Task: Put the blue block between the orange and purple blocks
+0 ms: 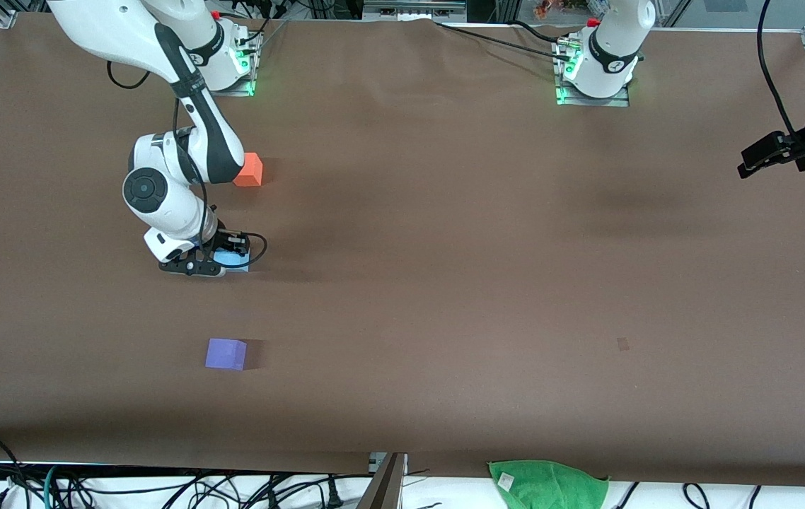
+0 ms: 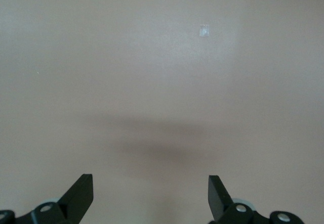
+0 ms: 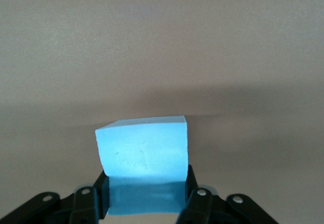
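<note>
My right gripper [image 1: 227,259] is shut on the light blue block [image 1: 237,259] and holds it low over the table, in the stretch between the orange block [image 1: 250,170] and the purple block [image 1: 226,353]. I cannot tell whether the block touches the table. In the right wrist view the blue block [image 3: 144,150] sits clamped between the black fingers [image 3: 191,183] of my right gripper [image 3: 145,196]. My left gripper [image 1: 763,157] waits, raised over the left arm's end of the table; in the left wrist view it [image 2: 150,193] is open and empty over bare brown table.
A green cloth [image 1: 547,484] lies at the table's edge nearest the front camera. A small dark mark [image 1: 622,344] is on the brown table cover. Cables run along that nearest edge and by the arm bases.
</note>
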Tool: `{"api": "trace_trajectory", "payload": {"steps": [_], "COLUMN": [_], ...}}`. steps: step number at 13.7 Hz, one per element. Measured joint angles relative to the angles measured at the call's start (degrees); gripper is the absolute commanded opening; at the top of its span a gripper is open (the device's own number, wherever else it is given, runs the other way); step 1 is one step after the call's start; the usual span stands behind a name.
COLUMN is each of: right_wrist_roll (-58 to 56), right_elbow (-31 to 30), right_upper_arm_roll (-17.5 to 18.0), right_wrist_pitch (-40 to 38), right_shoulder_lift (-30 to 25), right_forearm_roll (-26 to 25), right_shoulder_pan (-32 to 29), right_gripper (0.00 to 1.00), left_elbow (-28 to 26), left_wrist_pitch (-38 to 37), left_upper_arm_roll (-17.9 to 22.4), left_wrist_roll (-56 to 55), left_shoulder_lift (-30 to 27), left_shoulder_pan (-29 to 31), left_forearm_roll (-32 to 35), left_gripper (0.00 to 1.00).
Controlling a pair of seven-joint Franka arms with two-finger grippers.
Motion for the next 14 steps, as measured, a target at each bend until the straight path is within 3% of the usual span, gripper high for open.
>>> {"api": "trace_trajectory", "payload": {"steps": [3,5,9,14], "right_wrist_roll": [0.0,-0.23,-8.83,-19.25], "right_elbow": [0.5,3.44,15.44,35.68], "right_upper_arm_roll": [-0.22,-1.23,-5.62,-11.59], "right_wrist_pitch": [-0.17,-5.03,-23.19,-50.17], "right_shoulder_lift": [-0.47,-1.66,-4.0,-5.33], "right_forearm_roll": [0.01,0.01,0.0,-0.02], "right_shoulder_pan": [0.03,0.07,0.14,0.13], "right_gripper": [1.0,1.0,1.0,1.0], "left_elbow": [0.0,0.0,0.0,-0.01], "left_wrist_pitch": [0.0,0.0,0.0,0.0], "left_upper_arm_roll": [0.0,0.0,0.0,0.0], "left_wrist_roll": [0.0,0.0,0.0,0.0], "left_shoulder_lift": [0.0,0.01,0.01,0.03], "left_shoulder_pan": [0.0,0.0,0.0,0.0], "left_forearm_roll": [0.0,0.0,0.0,0.0], "left_gripper": [1.0,1.0,1.0,1.0]}}
